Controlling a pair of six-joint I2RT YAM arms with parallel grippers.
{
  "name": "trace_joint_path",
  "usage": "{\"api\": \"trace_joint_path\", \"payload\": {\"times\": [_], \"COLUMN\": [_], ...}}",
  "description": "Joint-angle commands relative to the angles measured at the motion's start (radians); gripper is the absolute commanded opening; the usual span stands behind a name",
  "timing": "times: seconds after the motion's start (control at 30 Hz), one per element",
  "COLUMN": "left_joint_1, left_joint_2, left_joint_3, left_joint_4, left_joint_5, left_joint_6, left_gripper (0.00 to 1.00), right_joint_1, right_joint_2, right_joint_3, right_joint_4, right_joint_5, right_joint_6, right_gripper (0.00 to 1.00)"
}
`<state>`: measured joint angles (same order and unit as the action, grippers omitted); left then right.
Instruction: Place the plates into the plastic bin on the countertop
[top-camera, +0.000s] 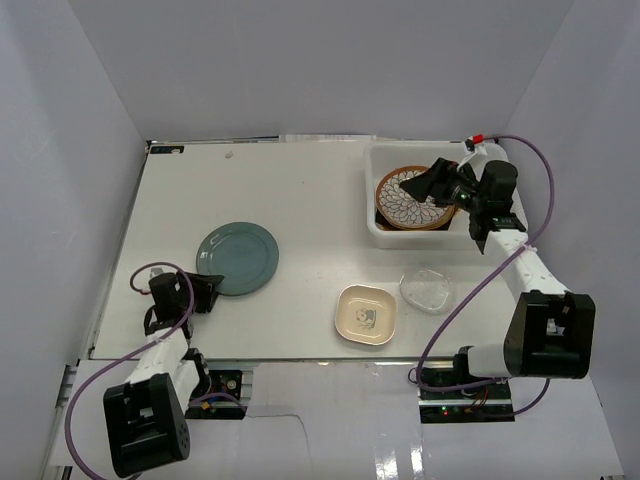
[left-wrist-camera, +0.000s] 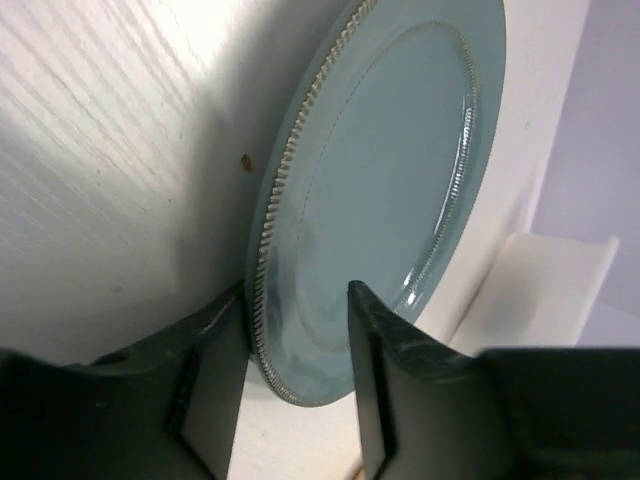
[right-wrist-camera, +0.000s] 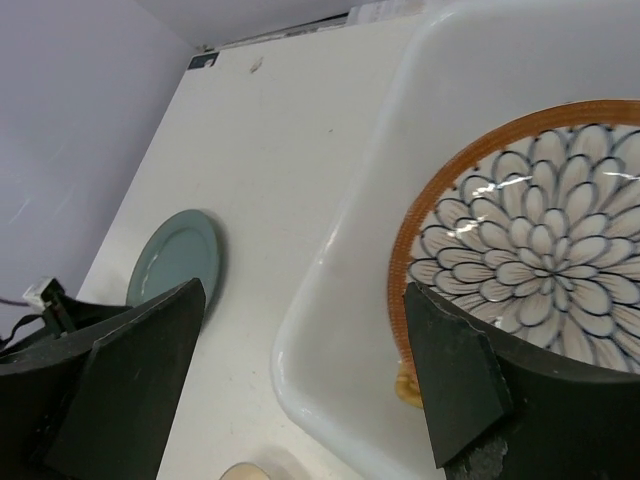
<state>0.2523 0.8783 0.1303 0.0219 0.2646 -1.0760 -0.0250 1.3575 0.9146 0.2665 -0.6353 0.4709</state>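
Top external, three plates (top-camera: 237, 258) (top-camera: 366, 314) (top-camera: 427, 290) on countertop (top-camera: 300, 190), one (top-camera: 405, 200) visible in bin (top-camera: 415, 152)

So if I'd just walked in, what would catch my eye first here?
Probably the brown-rimmed petal-patterned plate lying in the white plastic bin at the far right, with the right gripper hanging open over it. Next, the teal plate on the left of the table, its near rim inside the open left gripper. A cream rounded-square dish and a clear glass plate lie near the front edge.
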Motion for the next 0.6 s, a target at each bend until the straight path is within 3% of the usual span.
{"api": "trace_joint_path", "payload": {"times": [0.0,0.1,0.3,0.4,0.57], "left_joint_1": [-0.004,-0.005,-0.004,-0.004,-0.004], "left_joint_2": [0.022,0.017,0.121,0.207,0.237], "left_joint_3": [-0.122,-0.168,-0.207,-0.201,-0.173], "left_joint_4": [0.114,0.232,0.498,0.61,0.746], "left_joint_5": [0.042,0.044,0.056,0.08,0.171], "left_joint_6": [-0.059,-0.059,-0.018,-0.004,-0.021], "left_gripper": [0.51,0.39,0.24,0.0,0.0], "right_joint_1": [0.089,0.21,0.447,0.522,0.605], "right_joint_2": [-0.02,-0.008,0.063,0.1,0.187], "right_joint_3": [0.007,0.021,0.072,0.079,0.098], "right_joint_4": [0.054,0.037,0.011,0.017,0.033], "right_joint_5": [-0.014,0.009,0.054,0.075,0.079], "right_joint_6": [-0.002,-0.023,-0.046,-0.04,-0.018], "right_gripper": [0.87,0.87,0.87,0.87,0.9]}}
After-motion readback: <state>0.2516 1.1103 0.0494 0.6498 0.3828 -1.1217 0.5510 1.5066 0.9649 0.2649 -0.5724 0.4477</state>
